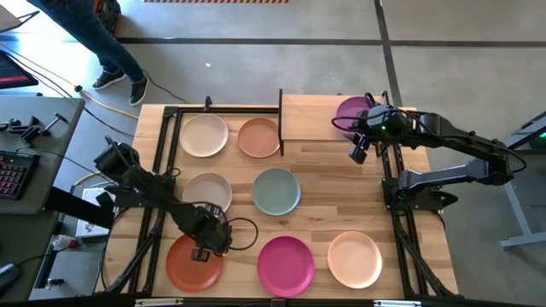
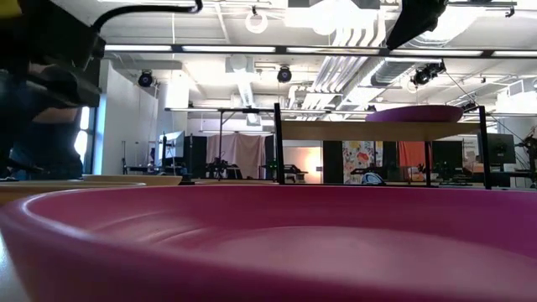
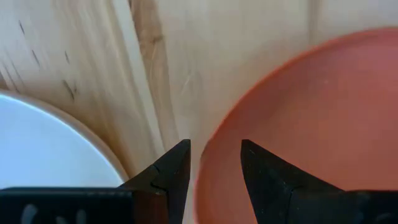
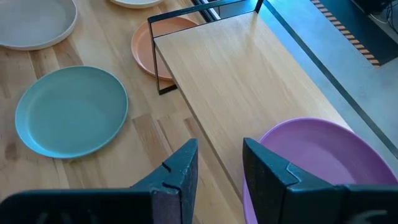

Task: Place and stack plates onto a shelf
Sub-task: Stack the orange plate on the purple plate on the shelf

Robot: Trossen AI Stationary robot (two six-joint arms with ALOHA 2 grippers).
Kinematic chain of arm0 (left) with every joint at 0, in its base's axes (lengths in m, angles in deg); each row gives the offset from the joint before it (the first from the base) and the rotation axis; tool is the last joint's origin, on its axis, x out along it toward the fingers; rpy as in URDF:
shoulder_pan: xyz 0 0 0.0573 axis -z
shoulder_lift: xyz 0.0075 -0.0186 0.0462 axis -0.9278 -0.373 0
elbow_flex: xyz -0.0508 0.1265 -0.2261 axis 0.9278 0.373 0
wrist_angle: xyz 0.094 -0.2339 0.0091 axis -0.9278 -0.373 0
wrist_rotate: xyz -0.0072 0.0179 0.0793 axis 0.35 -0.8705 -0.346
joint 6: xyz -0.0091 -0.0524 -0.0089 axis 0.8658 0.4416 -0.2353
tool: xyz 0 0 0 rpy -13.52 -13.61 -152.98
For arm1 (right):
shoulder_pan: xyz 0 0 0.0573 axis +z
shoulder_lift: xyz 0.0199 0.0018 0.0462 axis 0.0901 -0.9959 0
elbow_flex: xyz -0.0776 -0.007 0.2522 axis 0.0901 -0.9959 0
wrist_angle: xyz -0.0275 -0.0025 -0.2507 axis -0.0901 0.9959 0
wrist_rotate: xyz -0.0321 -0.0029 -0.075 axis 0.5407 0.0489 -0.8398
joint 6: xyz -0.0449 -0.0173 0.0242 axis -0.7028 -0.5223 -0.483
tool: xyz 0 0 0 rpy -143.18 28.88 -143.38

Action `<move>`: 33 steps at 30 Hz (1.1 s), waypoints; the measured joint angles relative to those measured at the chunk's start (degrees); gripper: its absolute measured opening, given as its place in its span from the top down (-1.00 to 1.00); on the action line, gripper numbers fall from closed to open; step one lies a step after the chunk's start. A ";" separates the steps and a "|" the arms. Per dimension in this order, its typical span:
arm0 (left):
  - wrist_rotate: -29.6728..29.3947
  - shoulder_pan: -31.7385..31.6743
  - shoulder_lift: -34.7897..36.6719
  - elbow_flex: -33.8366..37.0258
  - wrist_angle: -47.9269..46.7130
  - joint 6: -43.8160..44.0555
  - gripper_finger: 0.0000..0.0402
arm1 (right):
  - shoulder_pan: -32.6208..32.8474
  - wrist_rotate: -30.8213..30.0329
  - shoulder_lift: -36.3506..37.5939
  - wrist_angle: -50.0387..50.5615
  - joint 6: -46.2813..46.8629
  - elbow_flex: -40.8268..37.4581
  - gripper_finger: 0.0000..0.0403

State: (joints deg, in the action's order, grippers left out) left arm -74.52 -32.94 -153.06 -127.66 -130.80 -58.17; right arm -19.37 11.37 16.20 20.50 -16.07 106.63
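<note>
left gripper (image 3: 214, 171) has its fingers (image 3: 264, 168) spread apart, straddling the far rim of the rust-orange plate (image 1: 192, 263): one finger over the plate's inner surface, the other over bare tabletop (image 3: 205, 56), nothing grasped. beside it in the left wrist view sits the edge of a pale plate (image 3: 50, 149), apart from the rust one. right gripper (image 4: 217, 165) hangs w/ fingers (image 4: 273, 171) parted and empty, just at the edge of the purple plate (image 4: 317, 158), which lies flat on the shelf (image 1: 311, 118) near its right end; the rest of the shelf board is bare wood. in the high view the right arm reaches in from the right side over the shelf at the table's far right, and the left arm stretches from the left side down to the near-left corner. on the tabletop: cream plate (image 1: 204, 135) and peach plate (image 1: 258, 137) at the far side, the peach one tucked partly under the shelf's left end; a pale pink plate (image 1: 208, 191) and grey-teal plate (image 1: 276, 190) in the middle row; magenta plate (image 1: 286, 264) and another cream plate (image 1: 355, 258) along the near edge, right of the rust-orange one. low view is filled by the magenta plate's rim, w/ the shelf and purple plate behind. a person's legs (image 1: 107, 51) show on the floor beyond the table's far left.
</note>
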 joint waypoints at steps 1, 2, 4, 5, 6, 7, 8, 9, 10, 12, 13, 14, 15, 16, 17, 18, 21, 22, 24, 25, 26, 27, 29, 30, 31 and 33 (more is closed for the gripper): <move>0.00 0.00 -0.38 0.00 0.12 -0.16 0.35 | 0.00 0.01 0.00 0.02 0.00 0.00 0.49; 0.02 0.00 -0.83 -0.02 0.23 -0.37 0.35 | 0.01 0.02 0.00 0.01 0.00 0.00 0.49; 0.01 0.00 -1.57 0.00 -0.26 -0.64 0.35 | 0.00 0.02 0.00 0.01 0.00 0.00 0.49; 0.02 0.00 -1.91 0.00 -0.26 -0.64 0.35 | 0.00 0.06 0.00 0.01 0.00 0.00 0.49; 0.05 0.00 -2.25 0.00 -0.22 -0.64 0.35 | 0.00 0.07 0.00 0.02 0.02 0.00 0.49; 0.13 -0.02 -2.61 0.00 -0.38 -0.68 0.35 | 0.01 0.07 0.00 0.02 0.00 0.00 0.49; 0.45 -0.02 -2.92 0.00 -0.38 -0.66 0.35 | 0.00 0.07 0.00 0.02 0.00 0.00 0.49; 0.74 -0.04 -3.19 0.00 -0.37 -0.68 0.35 | 0.00 0.10 0.00 0.02 0.00 0.00 0.49; 0.93 -0.04 -3.51 0.00 -0.37 -0.78 0.35 | 0.00 0.23 0.00 0.02 0.01 -0.01 0.49; 1.36 -0.04 -3.87 0.00 -0.41 -1.06 0.35 | 0.01 0.24 0.01 0.02 0.00 -0.02 0.49; 1.37 -0.04 -3.85 0.00 -0.42 -1.07 0.35 | 0.01 0.25 0.00 0.04 0.00 -0.02 0.49; 1.37 -0.04 -3.83 0.00 -0.30 -1.05 0.35 | 0.02 0.24 0.00 0.04 0.00 -0.02 0.49; 1.37 -0.04 -3.83 0.00 -0.27 -1.01 0.35 | 0.01 0.24 0.00 0.04 0.00 -0.02 0.49; 1.37 -0.07 -3.83 0.00 -0.42 -1.01 0.35 | 0.02 0.24 0.00 0.04 0.00 -0.02 0.49; 1.37 -0.07 -3.83 -0.02 -0.42 -1.03 0.36 | 0.00 0.24 0.00 0.04 0.00 -0.02 0.49; 1.39 -0.09 -3.83 0.00 -0.38 -1.02 0.38 | 0.00 0.24 0.00 0.04 0.01 -0.02 0.49; 1.39 -0.09 -3.83 -0.01 -0.38 -1.05 0.48 | 0.02 0.24 0.00 0.04 0.45 -0.02 0.49; 1.38 -0.14 -3.83 0.00 -0.40 -1.05 0.53 | 0.02 0.24 0.00 0.06 0.90 -0.02 0.49; 1.47 -0.28 -3.83 0.00 -0.38 -0.99 0.64 | 0.00 0.24 0.00 0.06 1.29 -0.02 0.49; 1.72 -0.30 -3.83 0.00 -0.39 -0.82 0.70 | 0.02 0.24 0.00 0.08 1.29 -0.02 0.49; 2.28 -0.33 -3.82 0.00 -0.41 -0.79 0.76 | 0.00 0.23 0.00 0.12 1.29 -0.02 0.49; 3.01 -0.35 -3.81 0.00 -0.42 -0.79 0.82 | 0.00 0.22 0.00 0.17 1.29 -0.02 0.49; 4.59 -0.31 -3.75 -0.02 -0.40 -0.81 0.92 | 0.01 0.22 0.00 0.26 1.29 -0.02 0.49; 4.99 -0.29 -3.73 -0.06 -0.37 -0.79 0.95 | 0.01 0.22 0.00 0.26 1.29 -0.02 0.49; 5.07 -0.27 -3.72 -0.10 -0.32 -0.79 0.97 | 0.00 0.22 0.00 0.26 1.29 -0.02 0.49; 5.13 -0.31 -3.50 -0.11 -0.34 -0.79 0.97 | 0.00 0.22 0.00 0.26 1.29 -0.02 0.49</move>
State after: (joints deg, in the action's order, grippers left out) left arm -69.39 -33.25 -156.56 -127.77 -131.14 -58.96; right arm -19.37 11.59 16.20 20.75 -14.78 106.61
